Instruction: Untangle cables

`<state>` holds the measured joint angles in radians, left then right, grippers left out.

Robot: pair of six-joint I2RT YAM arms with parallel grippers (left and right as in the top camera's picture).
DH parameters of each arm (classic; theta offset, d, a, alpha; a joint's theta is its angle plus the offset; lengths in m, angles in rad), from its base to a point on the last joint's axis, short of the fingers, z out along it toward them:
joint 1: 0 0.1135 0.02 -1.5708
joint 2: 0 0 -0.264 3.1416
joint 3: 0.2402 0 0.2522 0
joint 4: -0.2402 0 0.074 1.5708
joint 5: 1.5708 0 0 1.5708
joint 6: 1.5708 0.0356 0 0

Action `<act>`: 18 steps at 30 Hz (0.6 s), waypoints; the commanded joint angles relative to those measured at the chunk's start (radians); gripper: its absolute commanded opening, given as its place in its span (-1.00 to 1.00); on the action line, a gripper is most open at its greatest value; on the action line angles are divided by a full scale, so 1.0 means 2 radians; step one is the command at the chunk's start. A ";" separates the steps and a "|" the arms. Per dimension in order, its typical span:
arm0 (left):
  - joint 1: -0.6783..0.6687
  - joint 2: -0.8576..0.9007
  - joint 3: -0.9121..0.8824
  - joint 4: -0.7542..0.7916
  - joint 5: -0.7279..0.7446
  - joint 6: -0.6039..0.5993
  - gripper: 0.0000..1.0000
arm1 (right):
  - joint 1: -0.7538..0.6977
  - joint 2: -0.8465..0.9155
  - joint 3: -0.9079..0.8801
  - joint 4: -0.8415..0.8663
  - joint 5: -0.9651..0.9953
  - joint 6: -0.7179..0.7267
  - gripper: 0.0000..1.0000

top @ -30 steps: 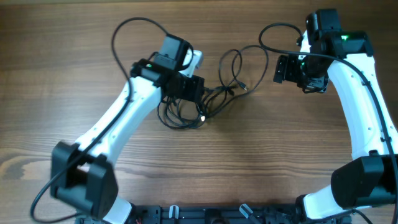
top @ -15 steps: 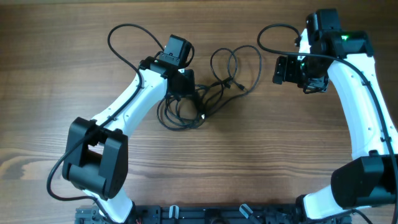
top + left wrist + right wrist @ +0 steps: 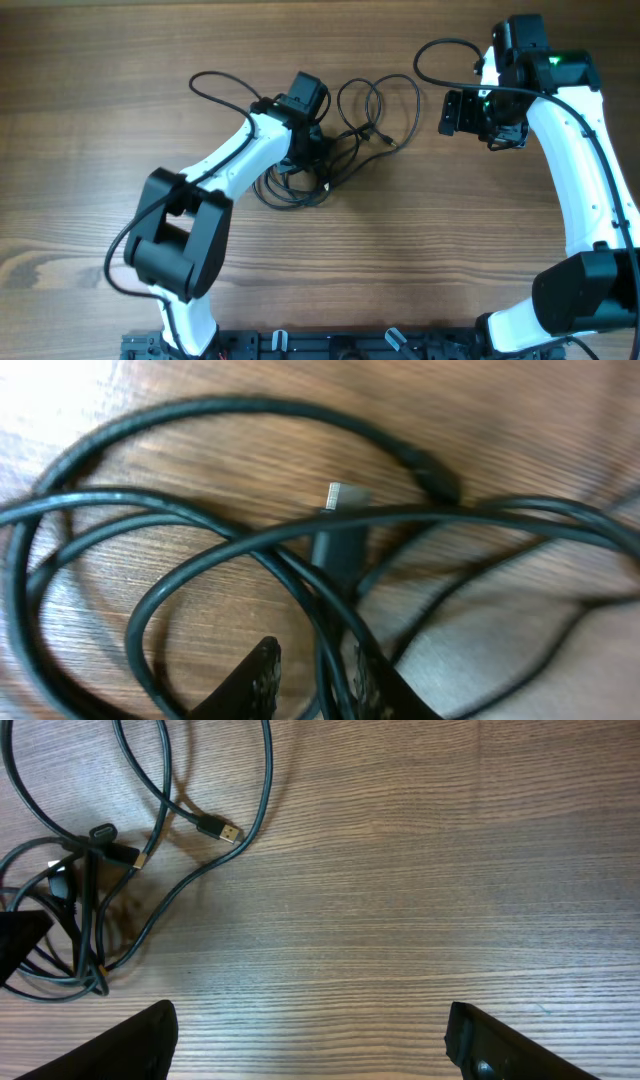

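The cables [image 3: 345,150] are thin black cords tangled at the table's middle, with loops spreading right and up. My left gripper [image 3: 316,156] sits low over the tangle. In the left wrist view the cables [image 3: 230,545] cross over a plug with a metal tip [image 3: 343,495]. One strand runs between my left gripper's [image 3: 315,665] narrowly parted fingers, against the right finger, and wood shows beside the left one. My right gripper [image 3: 452,112] is wide open and empty to the right of the loops. In its own view, the right gripper [image 3: 310,1040] has the cables [image 3: 95,850] at far left.
A thicker black arm cable [image 3: 215,85] loops on the wood left of the tangle. Another arm cable [image 3: 440,50] arcs beside the right arm. A loose USB plug [image 3: 228,830] lies at the right edge of the loops.
My left arm has come down and turned over the tangle. The cable loops shifted slightly left in the first half second, then stayed put. The right arm has not moved.
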<state>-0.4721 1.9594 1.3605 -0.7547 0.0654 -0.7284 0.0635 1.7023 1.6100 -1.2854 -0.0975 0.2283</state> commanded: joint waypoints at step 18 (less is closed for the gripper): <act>0.002 -0.018 0.020 0.045 -0.060 0.023 -0.92 | 0.008 0.006 0.009 0.022 -0.137 -0.031 0.62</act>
<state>-0.4713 2.0235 1.3609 -0.6571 -0.0238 -0.7792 0.0639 1.7023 1.6100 -1.2709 -0.2031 0.2138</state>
